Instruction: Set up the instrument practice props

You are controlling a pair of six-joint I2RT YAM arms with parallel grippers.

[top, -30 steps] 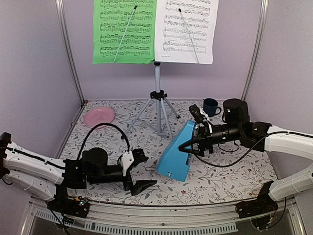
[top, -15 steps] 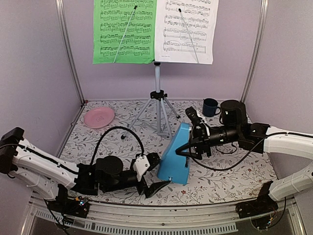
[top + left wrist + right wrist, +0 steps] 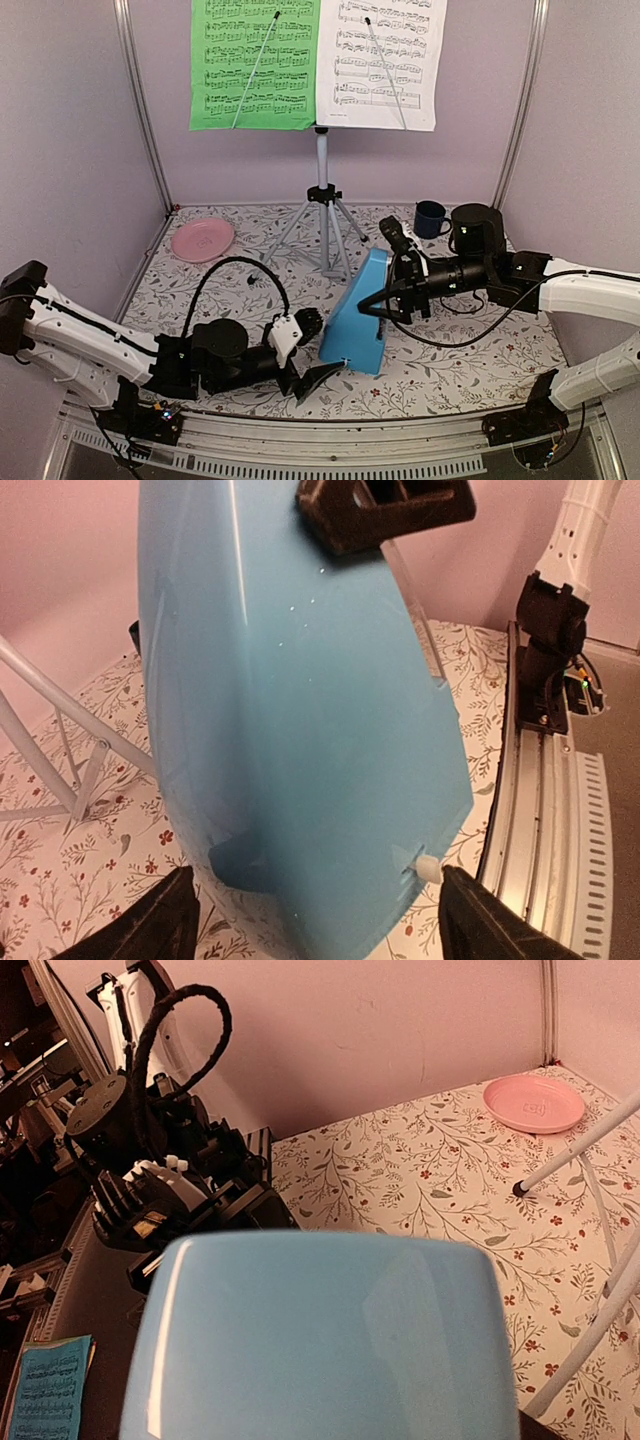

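The light-blue pyramid metronome [image 3: 355,322] is held tilted above the table in front of the tripod. My right gripper [image 3: 388,296] is shut on its top; its fingers are hidden behind the blue body [image 3: 320,1340] in the right wrist view. My left gripper [image 3: 320,348] is open at the metronome's base. In the left wrist view the blue body [image 3: 300,710] sits between the fingertips [image 3: 160,925], and the white key [image 3: 427,868] is close to the right one. The music stand's silver tripod [image 3: 322,215] carries the green page [image 3: 255,65] and the white page [image 3: 380,65], which hide its desk.
A pink plate [image 3: 202,240] lies at the back left and also shows in the right wrist view [image 3: 533,1103]. A dark blue mug [image 3: 430,218] stands at the back right behind my right arm. Tripod legs [image 3: 50,710] spread just behind the metronome. The metal rail [image 3: 330,440] runs along the near edge.
My right gripper has carried the metronome left and turned it more upright. My left gripper has moved right, up to the metronome's base, with its jaws open.
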